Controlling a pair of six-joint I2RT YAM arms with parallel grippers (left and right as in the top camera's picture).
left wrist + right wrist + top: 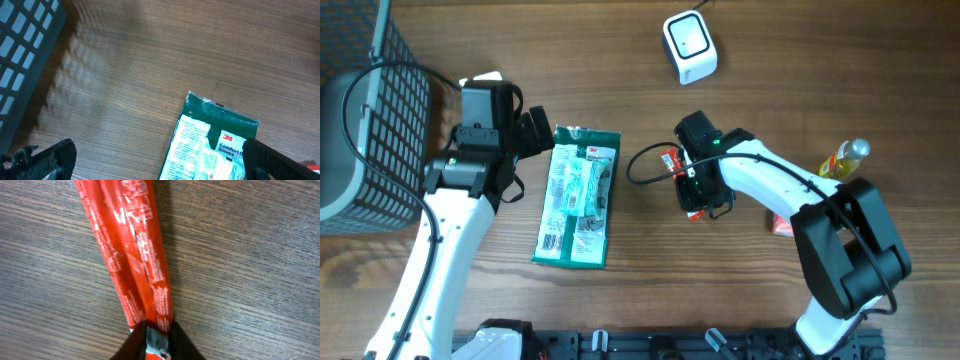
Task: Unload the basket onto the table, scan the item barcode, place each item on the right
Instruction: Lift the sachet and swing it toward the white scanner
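My right gripper [158,334] is closed on the near end of the red sachet [129,255], which runs out over the table [260,255] ahead of my fingertips. White barcode scanner [689,46] well apart; left gripper [160,165] spread wide, empty.

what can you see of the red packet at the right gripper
The red packet is long and narrow, of glossy crinkled film with small white print, seemingly two slim sticks joined along a seam. Its near end, with a pale sealed edge, is pinched in the right gripper; the rest runs out over the wooden table. Whether it rests on the wood cannot be told. No barcode shows on this face.
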